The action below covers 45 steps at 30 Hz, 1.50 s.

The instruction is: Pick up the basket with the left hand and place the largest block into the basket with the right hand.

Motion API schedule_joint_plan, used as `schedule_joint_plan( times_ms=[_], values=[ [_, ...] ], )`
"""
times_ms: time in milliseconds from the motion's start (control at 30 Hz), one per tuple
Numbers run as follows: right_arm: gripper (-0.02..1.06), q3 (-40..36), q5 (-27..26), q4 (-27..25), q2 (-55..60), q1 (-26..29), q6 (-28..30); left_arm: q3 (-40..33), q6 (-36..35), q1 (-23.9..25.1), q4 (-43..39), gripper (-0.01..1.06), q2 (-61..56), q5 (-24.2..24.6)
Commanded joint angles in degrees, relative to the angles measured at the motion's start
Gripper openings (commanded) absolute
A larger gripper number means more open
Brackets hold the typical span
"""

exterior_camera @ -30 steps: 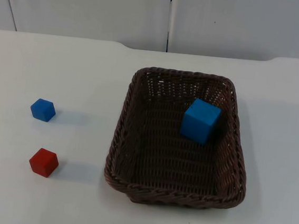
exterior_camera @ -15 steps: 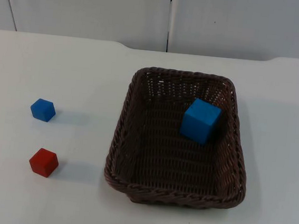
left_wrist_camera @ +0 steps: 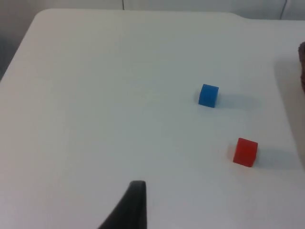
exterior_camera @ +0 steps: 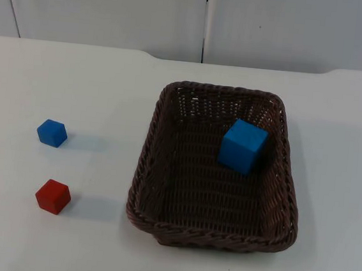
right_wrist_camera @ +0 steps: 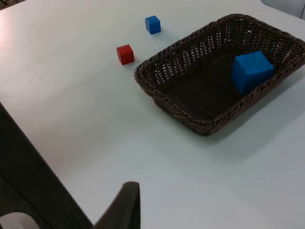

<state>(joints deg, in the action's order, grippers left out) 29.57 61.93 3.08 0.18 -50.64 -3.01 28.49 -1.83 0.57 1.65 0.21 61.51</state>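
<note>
Now the brown wicker basket (exterior_camera: 209, 237) sits on the white worktop (exterior_camera: 78, 74) at centre-right of the top view, and the large blue block (exterior_camera: 243, 145) rests inside it, towards its upper right corner, close to the right wall. Well apart, at the left of the frame, lie a small blue cube (exterior_camera: 52, 133) and, below it, a small red cube (exterior_camera: 53, 196), each by itself. From the left hand (left_wrist_camera: 133, 205) one dark fingertip is seen above bare worktop, short of both cubes; from the right hand (right_wrist_camera: 125, 205) one fingertip likewise, well short of the basket. Whether either hand is spread or pressed together I cannot tell.
</note>
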Motion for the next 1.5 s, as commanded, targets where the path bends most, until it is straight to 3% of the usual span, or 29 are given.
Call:
schedule_joint_plan(
  times_ms=[0,333,1033,1467],
  values=[
    [1.05,-0.11,-0.14,0.20,-0.18,0.29,0.07,-0.26,0.05,0.24,0.48,1.05,-0.21,-0.04],
    [1.05,-0.11,-0.14,0.20,-0.18,2.38,0.07,-0.26,0.05,0.24,0.48,1.05,-0.21,-0.04],
    [1.05,-0.11,-0.14,0.20,-0.18,32.50,0.07,-0.26,0.05,0.24,0.48,1.05,-0.21,-0.04],
    [1.05,-0.11,-0.14,0.05,-0.18,42.84,0.07,-0.26,0.05,0.24,0.48,1.05,-0.21,-0.04]
  ],
)
